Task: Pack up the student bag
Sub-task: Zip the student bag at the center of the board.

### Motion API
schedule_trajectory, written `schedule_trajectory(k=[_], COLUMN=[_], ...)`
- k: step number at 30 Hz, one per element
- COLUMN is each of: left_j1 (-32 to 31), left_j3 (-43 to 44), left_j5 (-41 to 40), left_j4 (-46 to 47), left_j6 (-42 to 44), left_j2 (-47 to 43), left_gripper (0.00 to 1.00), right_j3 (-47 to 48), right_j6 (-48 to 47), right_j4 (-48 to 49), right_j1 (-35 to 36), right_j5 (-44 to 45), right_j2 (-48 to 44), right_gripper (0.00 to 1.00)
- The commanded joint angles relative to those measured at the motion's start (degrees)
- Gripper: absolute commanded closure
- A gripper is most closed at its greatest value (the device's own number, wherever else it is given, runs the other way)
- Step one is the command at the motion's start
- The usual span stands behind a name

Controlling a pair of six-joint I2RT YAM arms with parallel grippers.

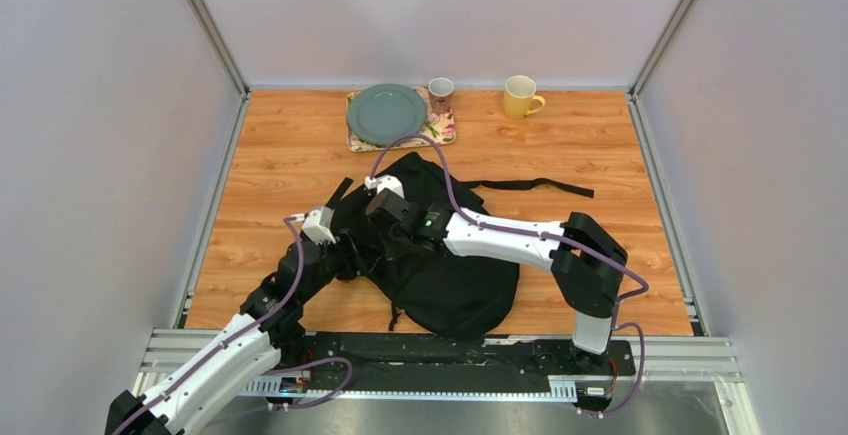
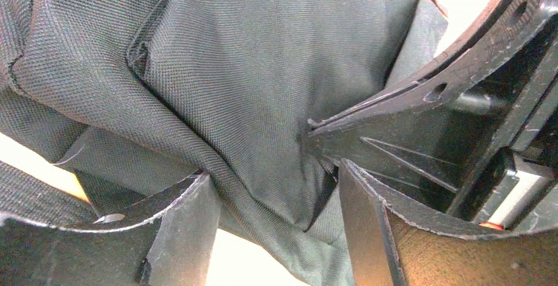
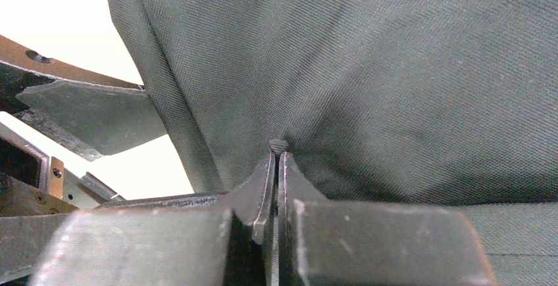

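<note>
Item: student bag (image 1: 455, 280), a black woven-fabric backpack, is lying slumped flat at the middle of the wooden table (image 1: 620, 165), with one long strap (image 1: 535, 186) trailing out to the right. Both arms are working at its upper left part. The right gripper (image 3: 278, 158) is pinching a small fold of the cloth, its jaws pressed together and the weave puckering toward the tip. The left gripper (image 2: 273, 174) is standing with its jaws well apart; a loose fold is passing between them, but neither finger is squeezing it. Handling, as a judgement: the bag is looking soft, limp and light, creasing wherever it is touched, so it is likely to sag and shut its own mouth unless two points are being held apart. The coarse weave should be giving the pads decent friction, though a thin pinch could be slipping free under a pull. Better holds are probably a doubled hem, a seam or the rim of the opening, not a single layer; the opening itself is not showing in these views. Also present along the far edge: a green plate (image 1: 386, 113) sitting on a floral mat (image 1: 442, 134), a small brown cup (image 1: 440, 89) just beside it, and a yellow mug (image 1: 521, 96), only the mug well apart from the bag.
</note>
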Motion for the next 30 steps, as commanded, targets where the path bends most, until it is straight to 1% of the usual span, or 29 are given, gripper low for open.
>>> schedule_trajectory(k=[1,6,13,20,21,24,25,27,28,29,30], left_j1=[-0.2,-0.2,-0.2,-0.2,-0.2,-0.2,-0.2,-0.2,-0.2,-0.1,-0.1], left_j3=[-0.6,-3.9,-4.0,-5.0,-5.2,-5.6,-5.8,-5.8,-5.5,-4.8,-3.0], left_j5=[5.7,6.8,9.4,10.6,10.8,11.5,11.8,11.7,11.5,10.5,9.9], left_j4=[-1.1,0.4,1.5,4.8,5.2,6.7,7.5,9.1,9.0,7.4,6.4], left_j6=[-5.6,-9.1,-9.6,-11.1,-11.1,-11.1,-11.1,-10.8,-9.8,-8.9,-7.7], left_j2=[-2.8,-6.0,-4.7,-2.8,-2.1,0.2,0.9,2.5,3.0,3.8,4.2], left_gripper=[0.28,0.28,0.31,0.45,0.53,0.62,0.74,0.86,0.97,1.0,1.0], right_j3=[-1.4,-1.9,-2.8,-3.6,-3.8,-3.9,-3.9,-4.1,-4.1,-4.1,-4.2], right_j6=[0.4,0.5,1.0,0.8,0.8,0.6,0.6,0.4,0.3,0.1,-0.2], right_j4=[4.8,5.0,4.7,4.3,4.3,4.3,4.3,4.2,4.2,4.0,3.6], right_j1=[-0.2,-0.3,-0.3,-0.3,-0.3,-0.3,-0.3,-0.3,-0.4,-0.5,-0.5], right_j5=[-1.6,-0.8,0.6,1.8,1.8,1.8,1.8,2.0,2.5,2.9,3.4], right_j2=[-4.9,-5.8,-6.7,-7.5,-7.5,-7.9,-8.1,-8.4,-8.5,-8.5,-8.5], right_gripper=[1.0,1.0,1.0,1.0,1.0,1.0,1.0,1.0,1.0,1.0,1.0])
